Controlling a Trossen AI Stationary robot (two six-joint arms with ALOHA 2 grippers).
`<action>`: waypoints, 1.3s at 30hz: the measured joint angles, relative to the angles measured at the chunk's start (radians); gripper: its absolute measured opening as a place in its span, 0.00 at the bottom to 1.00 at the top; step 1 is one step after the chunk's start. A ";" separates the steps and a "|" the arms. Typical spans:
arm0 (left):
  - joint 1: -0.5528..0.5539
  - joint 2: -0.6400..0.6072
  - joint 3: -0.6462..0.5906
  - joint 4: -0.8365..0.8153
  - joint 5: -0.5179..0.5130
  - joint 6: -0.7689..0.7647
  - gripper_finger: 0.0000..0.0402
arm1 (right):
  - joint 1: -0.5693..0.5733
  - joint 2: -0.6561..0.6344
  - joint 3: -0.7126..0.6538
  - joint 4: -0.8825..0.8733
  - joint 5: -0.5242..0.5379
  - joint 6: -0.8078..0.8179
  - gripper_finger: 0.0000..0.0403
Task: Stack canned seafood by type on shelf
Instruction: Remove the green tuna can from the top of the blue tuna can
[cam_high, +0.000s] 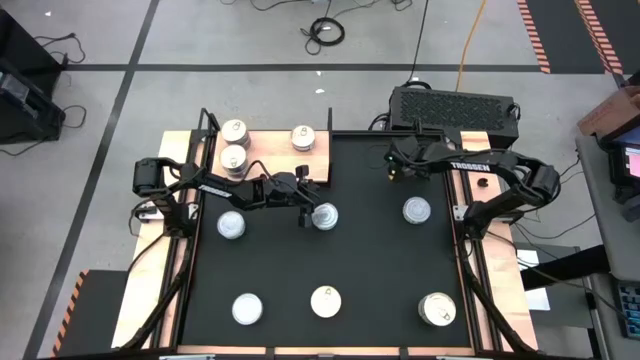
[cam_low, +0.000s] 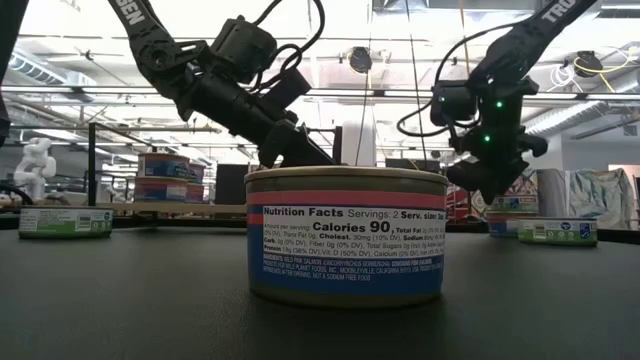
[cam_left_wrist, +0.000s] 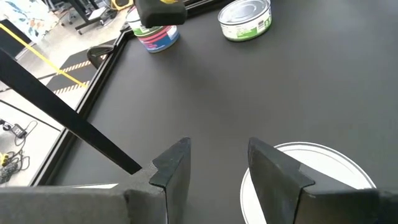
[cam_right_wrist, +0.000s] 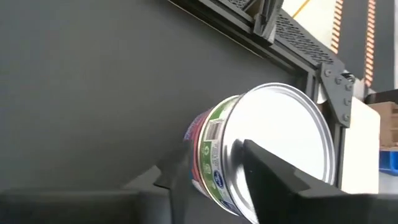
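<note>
Cans stand in three spots on the pale wooden shelf at the table's far left, some stacked two high: two spots close together and one alone. Several more cans stand on the black mat. My left gripper is open and low over the mat, just left of a silver-lidded can. In the left wrist view that can lies outside the gap, beside one finger. My right gripper hangs open in the air over the mat's far right part. A green-labelled can stands on another can just past its fingers. My left gripper comes at the silver-lidded can slanting down from the table's left. One finger stands in front of the can's rim, and I cannot tell whether it touches. The can stands upright on the mat.
More cans stand on the mat at the left, right and along the near edge. A raised frame borders the mat. A black perforated box sits behind the far right corner.
</note>
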 joint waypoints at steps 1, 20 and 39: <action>0.000 0.000 0.000 0.000 0.000 0.000 0.40 | 0.004 0.000 0.000 -0.005 0.006 0.001 0.29; 0.000 0.000 0.000 0.007 0.000 -0.001 0.40 | 0.048 -0.088 0.020 -0.038 -0.047 -0.012 0.00; 0.000 0.000 0.000 0.017 0.000 -0.002 0.40 | 0.111 -0.110 0.023 -0.034 -0.041 -0.022 0.00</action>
